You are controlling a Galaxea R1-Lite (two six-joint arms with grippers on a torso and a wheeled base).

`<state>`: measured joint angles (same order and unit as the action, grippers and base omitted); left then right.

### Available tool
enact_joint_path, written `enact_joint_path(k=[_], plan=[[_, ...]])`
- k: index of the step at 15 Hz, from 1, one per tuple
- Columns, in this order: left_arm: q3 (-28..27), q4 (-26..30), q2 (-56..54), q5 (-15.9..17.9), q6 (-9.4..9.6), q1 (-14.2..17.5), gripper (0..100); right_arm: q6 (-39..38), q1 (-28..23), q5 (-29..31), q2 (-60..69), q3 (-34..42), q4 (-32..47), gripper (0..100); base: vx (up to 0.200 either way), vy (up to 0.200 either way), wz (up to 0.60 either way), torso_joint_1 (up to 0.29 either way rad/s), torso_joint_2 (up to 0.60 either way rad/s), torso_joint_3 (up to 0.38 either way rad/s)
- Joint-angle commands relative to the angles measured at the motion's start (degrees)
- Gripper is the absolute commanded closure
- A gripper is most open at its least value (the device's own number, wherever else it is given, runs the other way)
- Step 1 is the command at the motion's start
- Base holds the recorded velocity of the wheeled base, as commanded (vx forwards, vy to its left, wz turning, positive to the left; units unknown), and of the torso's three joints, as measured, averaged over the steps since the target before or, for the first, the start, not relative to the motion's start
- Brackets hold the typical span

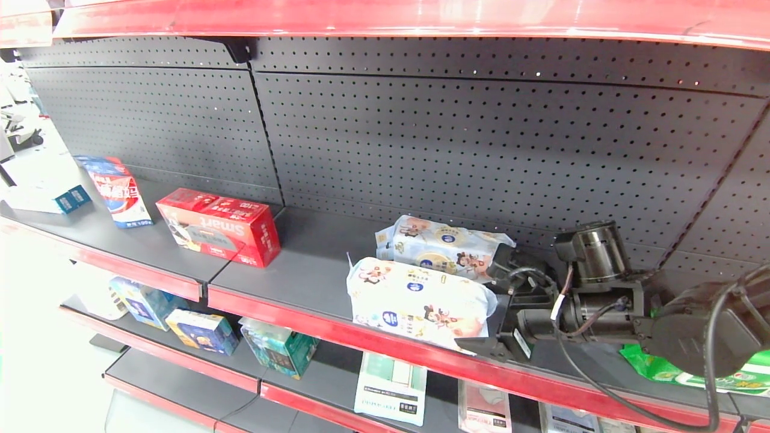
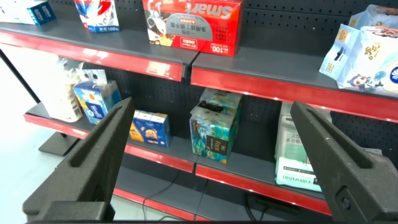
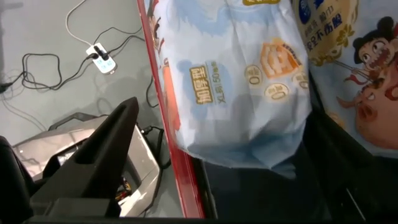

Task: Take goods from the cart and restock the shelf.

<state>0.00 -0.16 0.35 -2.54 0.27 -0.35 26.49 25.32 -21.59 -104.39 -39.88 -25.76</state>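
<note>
Two pale blue wipes packs with cartoon prints lie on the dark shelf (image 1: pixel 313 264). The front pack (image 1: pixel 415 300) sits at the red front lip, and the rear pack (image 1: pixel 442 243) lies just behind it. My right gripper (image 1: pixel 496 304) stands open at the front pack's right end, one finger on each side of it. In the right wrist view a gap shows between the finger (image 3: pixel 106 162) and the front pack (image 3: pixel 242 93). My left gripper (image 2: pixel 211 168) is open and empty, held low in front of the lower shelves. The pack (image 2: pixel 367 50) shows above it.
A red box (image 1: pixel 219 225), a red-white-and-blue package (image 1: pixel 117 192) and a small blue box (image 1: pixel 69 198) stand further left on the same shelf. A green package (image 1: pixel 692 370) lies to the right. Several boxes, including a teal box (image 2: pixel 214 127), sit on the shelf below.
</note>
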Motion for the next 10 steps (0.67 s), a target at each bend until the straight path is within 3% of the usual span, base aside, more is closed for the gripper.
enact_joint_path(k=[1,10], plan=[[0.0,0.0,0.1,0.1,0.08,0.0,0,-0.2,-0.7,0.0,2.3,1.2,-0.1,0,0.0,0.0,0.0,0.0,0.0,0.0],[0.0,0.0,0.1,0.1,0.0,0.0,0,-1.2,-9.5,0.3,15.3,10.0,0.8,0,0.0,0.0,0.0,0.0,0.0,0.0]])
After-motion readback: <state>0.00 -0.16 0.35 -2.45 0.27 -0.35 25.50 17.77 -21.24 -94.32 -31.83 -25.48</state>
